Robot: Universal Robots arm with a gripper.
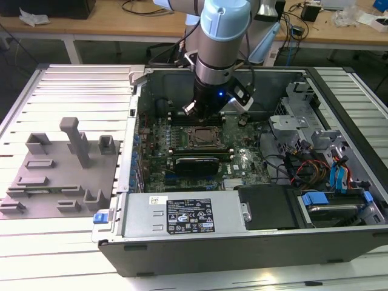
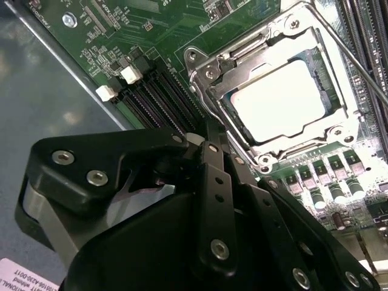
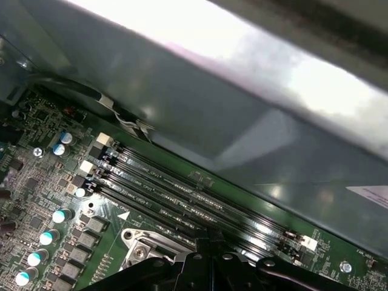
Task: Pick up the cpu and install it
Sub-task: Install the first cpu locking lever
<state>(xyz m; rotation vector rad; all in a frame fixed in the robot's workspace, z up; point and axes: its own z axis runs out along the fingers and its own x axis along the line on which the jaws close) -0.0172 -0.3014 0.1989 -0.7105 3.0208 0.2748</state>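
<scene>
- Second wrist view: the gripper (image 2: 209, 130) hangs just beside the socket frame (image 2: 276, 91), its black fingers drawn close together, holding nothing.
- The cpu (image 2: 279, 104) lies flat inside that frame, silvery top showing.
- Seating looks done; I judge the next move calls for lifting clear without nudging the frame.

Open computer case (image 1: 242, 242) at frame centre; arm (image 1: 221, 54) reaches down from top, above socket frame (image 1: 204, 137); grey fixture (image 1: 54, 176) at left

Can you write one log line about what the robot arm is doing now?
gripper: above motherboard, beside socket | small flat silvery-white square cpu: lying in metal socket frame | green motherboard: inside open computer case
</scene>
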